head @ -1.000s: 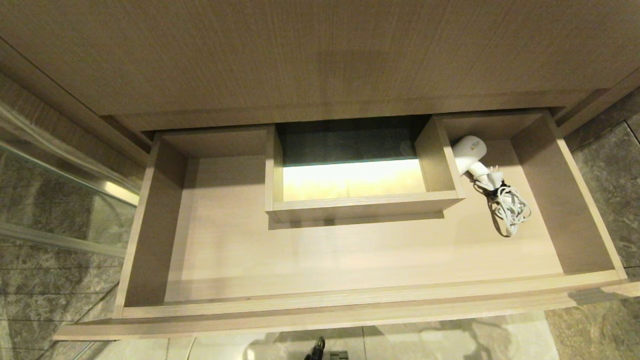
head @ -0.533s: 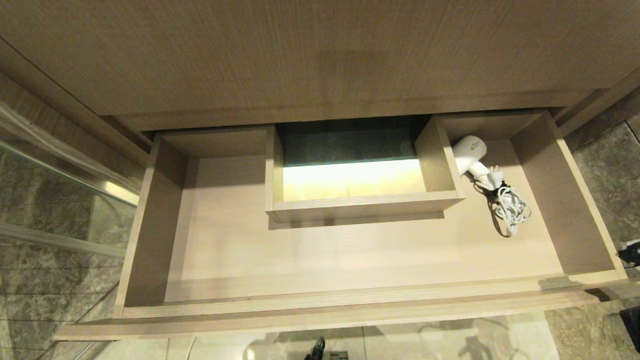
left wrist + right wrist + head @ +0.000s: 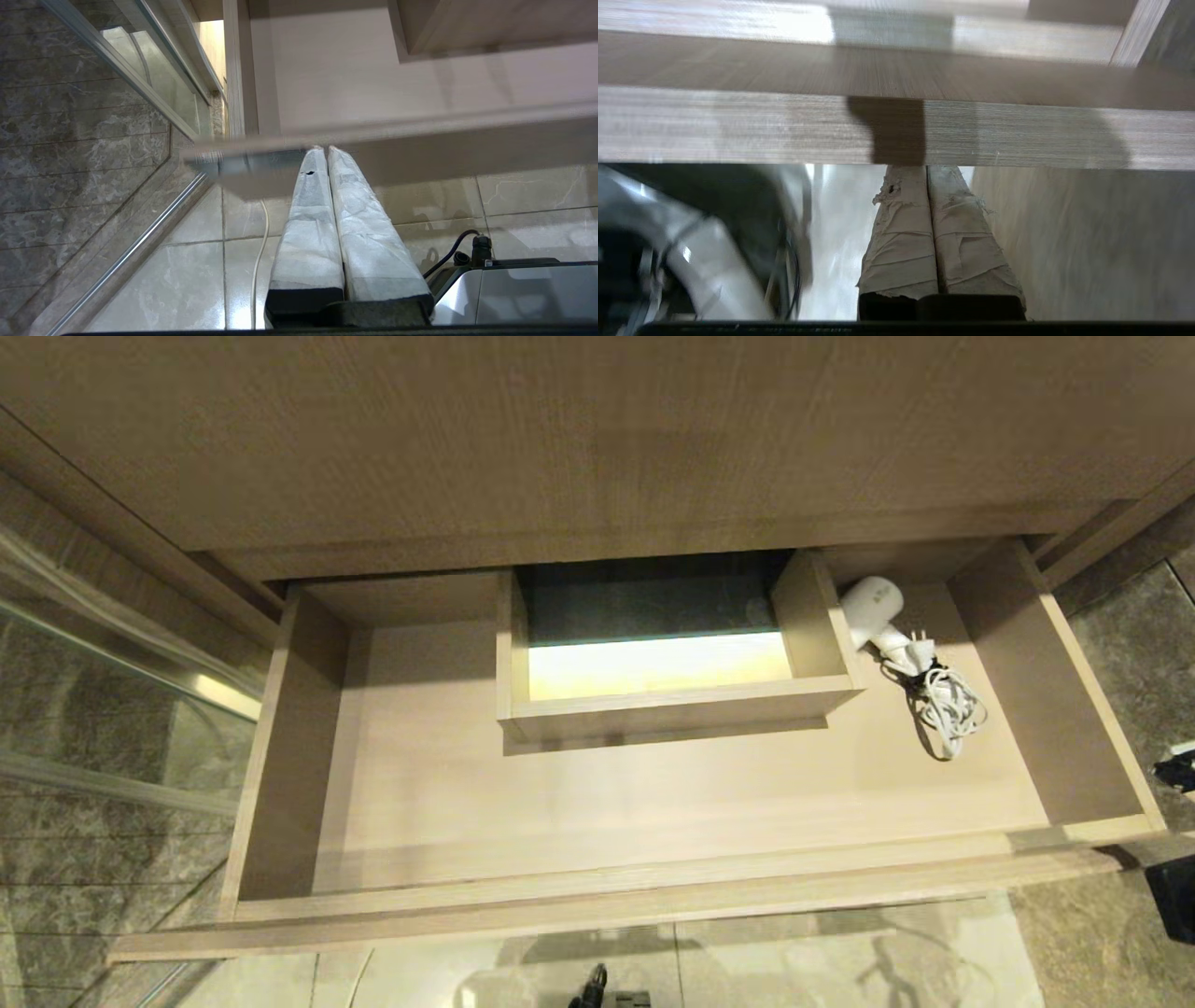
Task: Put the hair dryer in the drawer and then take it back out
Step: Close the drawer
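Observation:
The drawer (image 3: pixel 653 887) stands pulled out from the wooden cabinet. Inside it, at the back right, lies the white hair dryer (image 3: pixel 873 609) with its coiled cord (image 3: pixel 948 709) beside the handle. My right gripper (image 3: pixel 927 167) is shut and empty, its taped fingertips up against the lower edge of the drawer's front panel (image 3: pixel 738 126). Part of my right arm (image 3: pixel 1178 770) shows past the drawer's right end. My left gripper (image 3: pixel 325 148) is shut and empty, parked low below the drawer front (image 3: pixel 420 135) near its left end.
A rectangular cut-out box (image 3: pixel 672 700) sits in the middle of the drawer's back. A glass partition (image 3: pixel 112 709) stands to the left. Stone floor tiles (image 3: pixel 1120 644) lie to the right, pale tiles (image 3: pixel 140 280) below. My base (image 3: pixel 607 997) is under the drawer front.
The drawer has slid a little way back into the cabinet, carrying the hair dryer with it. My right arm has come into view at the drawer's right end.

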You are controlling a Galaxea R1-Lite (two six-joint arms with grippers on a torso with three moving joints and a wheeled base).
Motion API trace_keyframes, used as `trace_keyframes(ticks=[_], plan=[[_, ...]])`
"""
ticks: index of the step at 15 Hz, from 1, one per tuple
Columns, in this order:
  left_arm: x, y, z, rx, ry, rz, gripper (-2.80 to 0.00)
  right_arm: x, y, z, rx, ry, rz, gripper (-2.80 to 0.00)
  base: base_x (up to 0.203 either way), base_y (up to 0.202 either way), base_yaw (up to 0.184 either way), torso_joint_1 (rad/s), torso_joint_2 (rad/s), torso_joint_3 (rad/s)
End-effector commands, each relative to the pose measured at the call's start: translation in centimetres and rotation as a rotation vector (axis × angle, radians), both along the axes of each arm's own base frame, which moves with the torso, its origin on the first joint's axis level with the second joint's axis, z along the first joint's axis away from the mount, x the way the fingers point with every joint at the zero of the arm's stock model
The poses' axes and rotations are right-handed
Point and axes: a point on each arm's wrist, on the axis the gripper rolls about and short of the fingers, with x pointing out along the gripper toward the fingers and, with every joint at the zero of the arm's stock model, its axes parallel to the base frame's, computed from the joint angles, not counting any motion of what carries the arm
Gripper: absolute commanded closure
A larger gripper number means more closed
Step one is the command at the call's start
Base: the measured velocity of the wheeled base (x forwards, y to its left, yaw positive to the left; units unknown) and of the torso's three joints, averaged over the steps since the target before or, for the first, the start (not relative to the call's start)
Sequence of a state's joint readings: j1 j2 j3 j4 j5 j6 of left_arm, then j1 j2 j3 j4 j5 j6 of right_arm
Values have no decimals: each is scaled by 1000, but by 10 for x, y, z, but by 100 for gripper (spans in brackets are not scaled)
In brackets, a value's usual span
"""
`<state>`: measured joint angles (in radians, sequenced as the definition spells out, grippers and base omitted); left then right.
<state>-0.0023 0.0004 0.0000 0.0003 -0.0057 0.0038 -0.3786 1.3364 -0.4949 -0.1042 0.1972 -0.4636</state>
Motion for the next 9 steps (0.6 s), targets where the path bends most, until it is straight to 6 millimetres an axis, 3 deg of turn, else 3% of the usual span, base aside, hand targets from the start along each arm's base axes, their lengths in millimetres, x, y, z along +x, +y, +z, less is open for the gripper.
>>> trace_keyframes(ticks=[1,3,7,9], plan=[[0,0,0,0,0,1,0,8,-2,9,-7,-117,40,0,0,0,0,0,0,0],[0,0,0,0,1,-1,0,20,-5,21,1,-243,92,0,0,0,0,0,0,0],[0,0,0,-1,-1,-1,0,68,-23,68,-40,-569,104,0,0,0,0,0,0,0],[0,0,0,1,1,-1,0,75,-27,79,-52,-621,95,0,0,0,0,0,0,0]])
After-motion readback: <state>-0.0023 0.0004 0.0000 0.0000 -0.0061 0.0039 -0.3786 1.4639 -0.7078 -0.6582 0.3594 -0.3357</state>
